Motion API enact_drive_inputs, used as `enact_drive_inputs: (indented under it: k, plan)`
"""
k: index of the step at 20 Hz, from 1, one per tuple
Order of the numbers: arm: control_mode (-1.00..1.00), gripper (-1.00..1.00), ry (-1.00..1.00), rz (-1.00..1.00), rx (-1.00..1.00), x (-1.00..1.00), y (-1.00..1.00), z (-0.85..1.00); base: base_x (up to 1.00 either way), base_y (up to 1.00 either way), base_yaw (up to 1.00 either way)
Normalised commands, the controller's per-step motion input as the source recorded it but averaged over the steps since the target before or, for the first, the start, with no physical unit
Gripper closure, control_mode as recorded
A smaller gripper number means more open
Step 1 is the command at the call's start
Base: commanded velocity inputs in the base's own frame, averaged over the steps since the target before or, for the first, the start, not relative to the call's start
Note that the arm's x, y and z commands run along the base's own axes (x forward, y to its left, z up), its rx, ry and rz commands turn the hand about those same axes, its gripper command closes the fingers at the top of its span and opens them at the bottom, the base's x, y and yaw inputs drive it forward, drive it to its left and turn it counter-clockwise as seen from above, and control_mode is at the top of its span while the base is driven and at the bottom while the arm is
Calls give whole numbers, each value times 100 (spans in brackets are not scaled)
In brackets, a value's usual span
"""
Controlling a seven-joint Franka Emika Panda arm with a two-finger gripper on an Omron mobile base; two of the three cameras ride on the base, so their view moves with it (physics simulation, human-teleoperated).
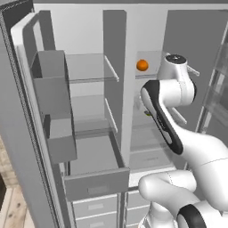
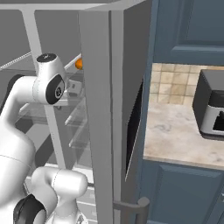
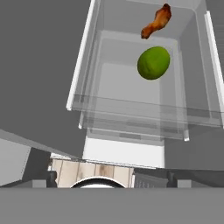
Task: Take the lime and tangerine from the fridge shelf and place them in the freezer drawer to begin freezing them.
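Observation:
The lime [image 3: 153, 63] is a bright-green ball lying on a glass fridge shelf [image 3: 131, 111], well ahead of my gripper [image 3: 112, 178]. The gripper's dark fingertips [image 3: 51, 177] stand wide apart at the bottom of the hand view, open, with nothing between them. The tangerine [image 1: 142, 65], a plain orange ball, rests on an upper shelf in the fridge's right half, and it also peeks out behind my wrist as the tangerine [image 2: 78, 64]. The freezer drawer [image 1: 95, 183] is pulled out low on the left, dark grey and open-topped. In the left base view my arm hides most of the lime's shelf.
An orange-red lumpy item [image 3: 156, 22] lies just beyond the lime. Boxy grey door bins [image 1: 51, 80] hang on the open left door. Pale drawer fronts [image 1: 94, 207] sit below the freezer drawer. The right fridge door [image 2: 98, 109] stands beside a stone counter [image 2: 175, 131] with a dark appliance [image 2: 212, 107].

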Motion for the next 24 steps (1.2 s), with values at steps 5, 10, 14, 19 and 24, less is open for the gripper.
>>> enact_drive_inputs:
  k: [5, 10, 14, 19, 24]
  plan:
    - [100, -100, 0, 0, 0, 0, 0, 0, 8, -71, 0]
    - [100, -100, 0, 0, 0, 0, 0, 0, 4, -37, 0]
    - [100, -100, 0, 0, 0, 0, 0, 0, 0, 0, 0]
    - [-100, -100, -6, -1, 5, 0, 0, 31, 0, 0, 0]
    - [-100, -100, -22, -2, 10, 0, 0, 59, 0, 0, 0]
